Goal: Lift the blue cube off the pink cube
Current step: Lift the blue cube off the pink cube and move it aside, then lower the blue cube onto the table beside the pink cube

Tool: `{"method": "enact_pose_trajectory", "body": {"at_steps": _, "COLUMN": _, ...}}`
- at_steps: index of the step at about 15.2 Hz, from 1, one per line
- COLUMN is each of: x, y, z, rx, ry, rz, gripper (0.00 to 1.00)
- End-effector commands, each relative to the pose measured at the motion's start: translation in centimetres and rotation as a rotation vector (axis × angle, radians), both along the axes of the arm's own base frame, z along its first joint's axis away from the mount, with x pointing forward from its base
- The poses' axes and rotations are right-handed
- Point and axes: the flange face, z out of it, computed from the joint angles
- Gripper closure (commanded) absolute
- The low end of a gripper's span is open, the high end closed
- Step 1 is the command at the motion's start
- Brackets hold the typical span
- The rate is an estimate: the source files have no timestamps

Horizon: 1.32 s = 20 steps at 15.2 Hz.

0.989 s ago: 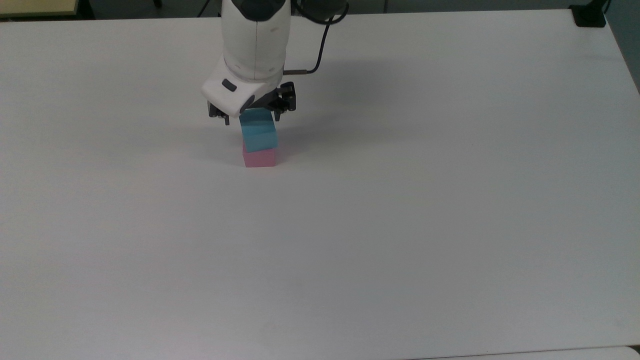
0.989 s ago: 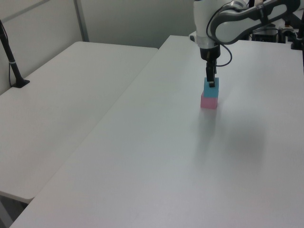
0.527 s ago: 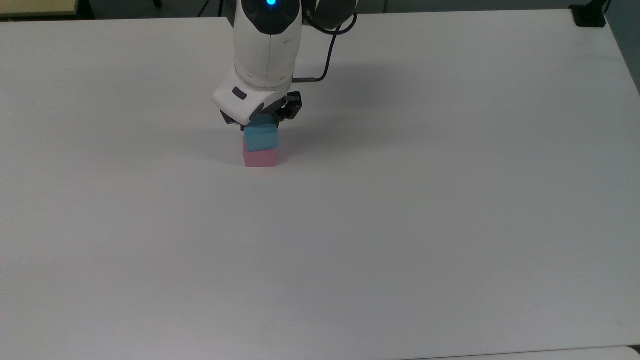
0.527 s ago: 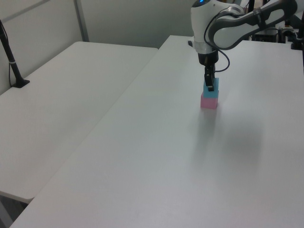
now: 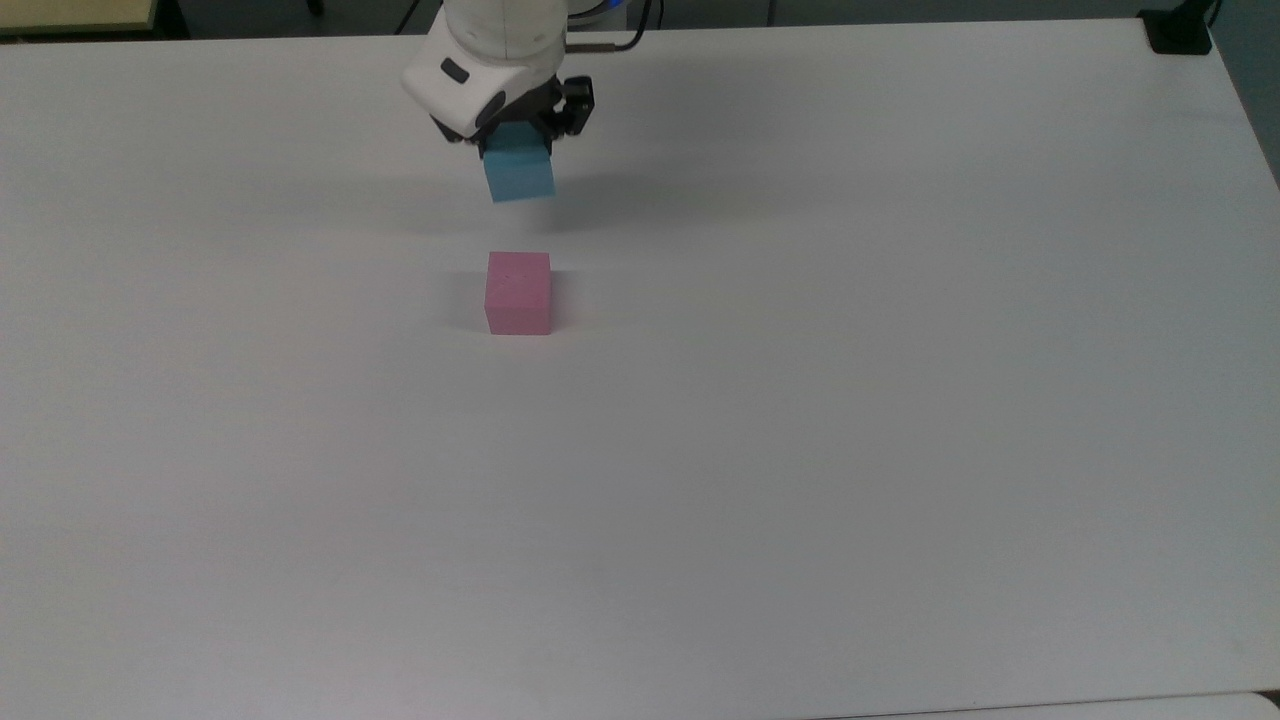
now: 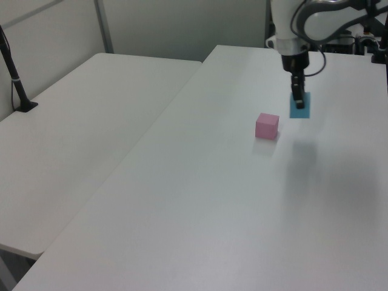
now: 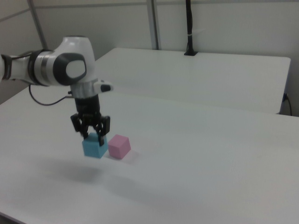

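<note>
**Top view: blue cube lifted clear of pink cube**

Top view, nearest first: broad bare stretch of white table [image 5: 800, 500]. Farther in, pink cube [image 5: 518, 292] sitting alone and flat on the table, top face bare. Beyond it, toward the far edge, blue cube [image 5: 518, 175] up in the air, clamped between the jaws of the gripper [image 5: 517, 140], with a soft shadow on the surface behind it. Clear gap between the two cubes, no contact. Farthest back, white arm [image 5: 500, 40] reaching in from the top edge, and a black mount [image 5: 1180, 30] at the top view's right corner.

Left view: pink cube [image 6: 267, 126] resting on the table [image 6: 182, 200], blue cube [image 6: 299, 105] hanging to the left view's right of it and a little higher, gripped from above by the dark fingers [image 6: 297, 91].

Right view: blue cube [image 7: 95, 146] held off the surface, just beside the pink cube [image 7: 119, 146] on the right view's left, gripper [image 7: 91, 133] pointing straight down over it. Second table [image 7: 196, 74] behind, with a black pole [image 7: 189, 28] standing on its far edge.
</note>
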Motion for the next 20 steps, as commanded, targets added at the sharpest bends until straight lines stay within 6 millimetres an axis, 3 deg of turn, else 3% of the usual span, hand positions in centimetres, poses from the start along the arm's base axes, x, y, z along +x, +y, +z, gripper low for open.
{"method": "enact_pose_trajectory", "body": {"at_steps": 1, "x": -4.3, "y": -0.2, "z": -2.8, "rx": 0.004, "ry": 0.057, "rz": -0.012, "gripper": 0.45}}
{"method": "enact_pose_trajectory", "body": {"at_steps": 4, "x": -5.0, "y": 0.3, "z": -4.9, "rx": -0.009, "ry": 0.092, "rz": -0.029, "gripper": 0.43}}
{"method": "enact_pose_trajectory", "body": {"at_steps": 8, "x": -3.3, "y": 1.7, "z": -9.9, "rx": -0.087, "ry": 0.068, "rz": -0.107, "gripper": 0.36}}
{"method": "enact_pose_trajectory", "body": {"at_steps": 10, "x": -3.4, "y": 1.5, "z": -10.1, "rx": -0.111, "ry": 0.076, "rz": -0.085, "gripper": 0.31}}
{"method": "enact_pose_trajectory", "body": {"at_steps": 13, "x": -3.6, "y": 0.9, "z": -9.7, "rx": -0.114, "ry": 0.089, "rz": -0.086, "gripper": 0.10}}
{"method": "enact_pose_trajectory", "body": {"at_steps": 15, "x": -3.4, "y": 0.8, "z": -7.6, "rx": -0.103, "ry": 0.082, "rz": -0.066, "gripper": 0.01}}
{"method": "enact_pose_trajectory", "body": {"at_steps": 17, "x": -2.2, "y": 1.2, "z": -3.0, "rx": -0.096, "ry": 0.065, "rz": -0.052, "gripper": 0.00}}
{"method": "enact_pose_trajectory", "body": {"at_steps": 19, "x": -0.2, "y": 3.5, "z": 3.0, "rx": -0.081, "ry": -0.010, "rz": -0.028, "gripper": 0.00}}
{"method": "enact_pose_trajectory", "body": {"at_steps": 20, "x": 0.5, "y": 3.5, "z": 5.3, "rx": -0.074, "ry": -0.044, "rz": -0.038, "gripper": 0.00}}
